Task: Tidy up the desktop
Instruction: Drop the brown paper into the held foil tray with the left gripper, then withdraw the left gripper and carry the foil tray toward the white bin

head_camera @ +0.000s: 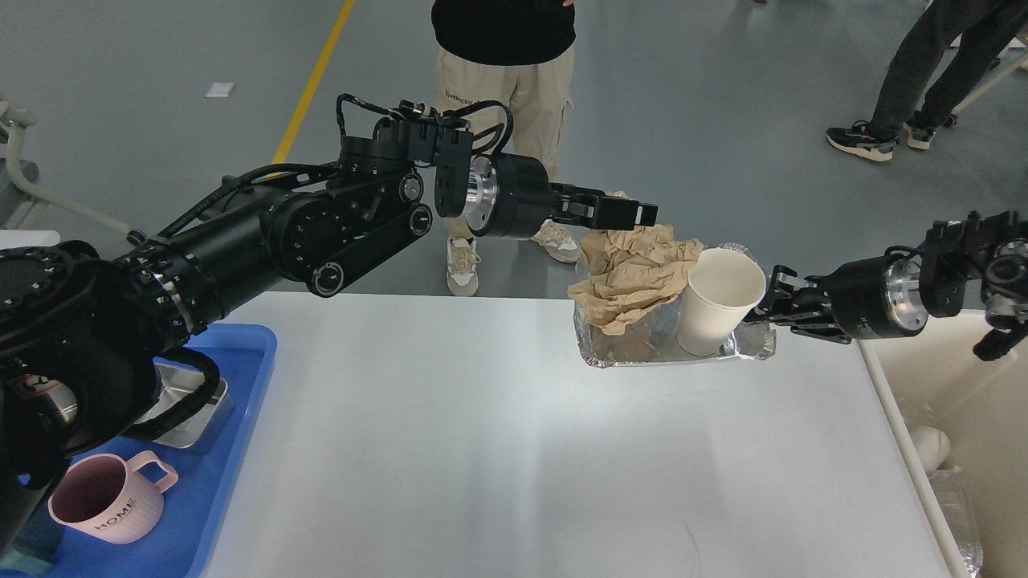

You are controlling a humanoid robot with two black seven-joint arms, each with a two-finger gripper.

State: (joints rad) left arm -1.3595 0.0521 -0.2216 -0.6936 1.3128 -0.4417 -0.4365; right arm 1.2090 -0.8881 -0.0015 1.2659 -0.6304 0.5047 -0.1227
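1. Our left gripper (pixel 634 215) – fingers apart, just above the paper (pixel 634 273) lying in the foil tray (pixel 675 352).
2. Right gripper (pixel 767 301) clamps the tray's edge; cup (pixel 717 301) inside.
3. Desktop (pixel 522 449) – beneath the tray.

A single head view looks forward and down over the desktop (pixel 498 449) from close above its near edge.

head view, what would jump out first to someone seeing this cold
The crumpled brown paper lying in the foil tray at the far right of the desktop, with a white paper cup leaning beside it. The left gripper hangs just above the paper, the right gripper grips the tray's right edge. Near left, a pink mug sits in a blue tray.
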